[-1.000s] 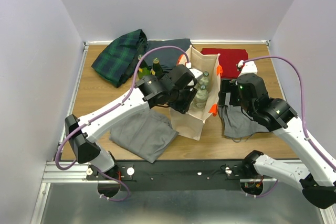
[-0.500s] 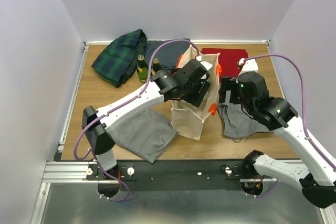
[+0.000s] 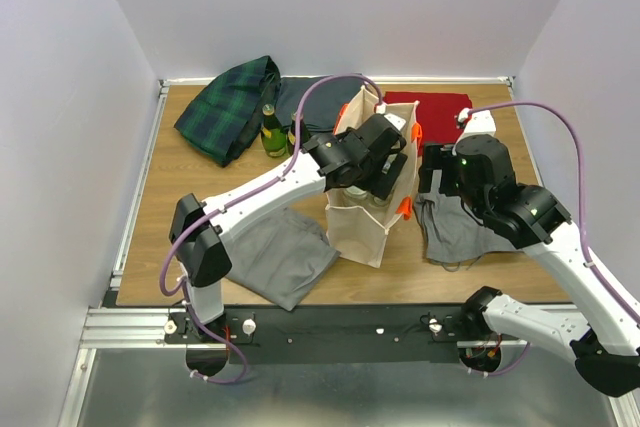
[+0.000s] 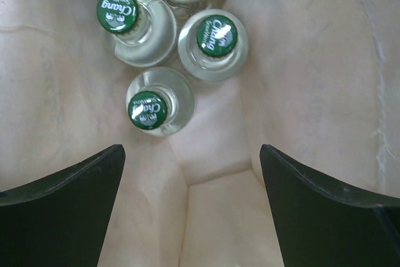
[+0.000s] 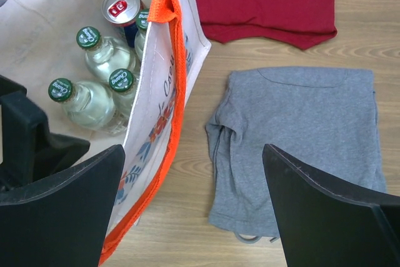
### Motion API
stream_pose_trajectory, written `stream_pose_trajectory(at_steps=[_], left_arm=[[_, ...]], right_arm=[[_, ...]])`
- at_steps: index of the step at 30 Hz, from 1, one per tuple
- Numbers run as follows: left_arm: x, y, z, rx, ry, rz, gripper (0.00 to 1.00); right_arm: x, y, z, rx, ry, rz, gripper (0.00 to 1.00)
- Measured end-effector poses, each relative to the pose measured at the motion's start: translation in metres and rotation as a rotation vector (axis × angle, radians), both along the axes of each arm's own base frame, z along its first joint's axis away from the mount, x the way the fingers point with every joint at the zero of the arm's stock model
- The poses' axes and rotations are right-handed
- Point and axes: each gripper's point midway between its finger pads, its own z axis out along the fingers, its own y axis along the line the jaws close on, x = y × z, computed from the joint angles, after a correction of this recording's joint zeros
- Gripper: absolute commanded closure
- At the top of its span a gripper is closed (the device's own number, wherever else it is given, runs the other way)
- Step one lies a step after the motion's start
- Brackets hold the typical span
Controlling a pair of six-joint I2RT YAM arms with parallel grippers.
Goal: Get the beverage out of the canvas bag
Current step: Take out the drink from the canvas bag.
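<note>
**Top view.** The canvas bag (image 3: 362, 222) stands upright near the middle of the bench (image 3: 170, 197), its mouth open. My left gripper (image 3: 380, 172) hangs over that mouth. My right gripper (image 3: 432, 177) sits just beside the bag's right wall, above a grey shirt (image 3: 455, 232). A green glass bottle (image 3: 270, 134) stands outside the bag toward the far-left corner, next to a plaid cloth (image 3: 228, 97). A red cloth (image 3: 430, 107) lies at the far edge.

**Left wrist view.** I look straight down into the bag, where three green-capped bottles (image 4: 149, 105) stand upright and close together. The jaws are spread wide with nothing between them.

**Right wrist view.** These jaws are also wide apart and empty, both outside the bag's orange-edged wall. A red-topped can (image 5: 122, 5) stands in the bag behind the bottles.
</note>
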Motion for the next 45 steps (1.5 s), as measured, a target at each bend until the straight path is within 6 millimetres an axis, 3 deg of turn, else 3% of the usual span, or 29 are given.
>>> stream_pose_trajectory(at_steps=[11, 16, 31, 45], left_arm=[[0.028, 0.013, -0.012, 0.001, 0.026, 0.087, 0.01], [0.036, 0.006, -0.012, -0.005, 0.024, 0.091, 0.12], [0.034, 0.007, -0.014, 0.006, 0.04, 0.083, 0.13], [0.033, 0.008, -0.034, 0.045, 0.071, 0.084, 0.22]], right_arm=[[0.0, 0.0, 0.0, -0.001, -0.001, -0.002, 0.0], [0.001, 0.0, -0.001, -0.004, 0.003, -0.003, 0.0], [0.001, 0.0, -0.001, -0.006, 0.002, -0.006, 0.0], [0.001, -0.001, -0.001, -0.006, 0.0, -0.007, 0.0]])
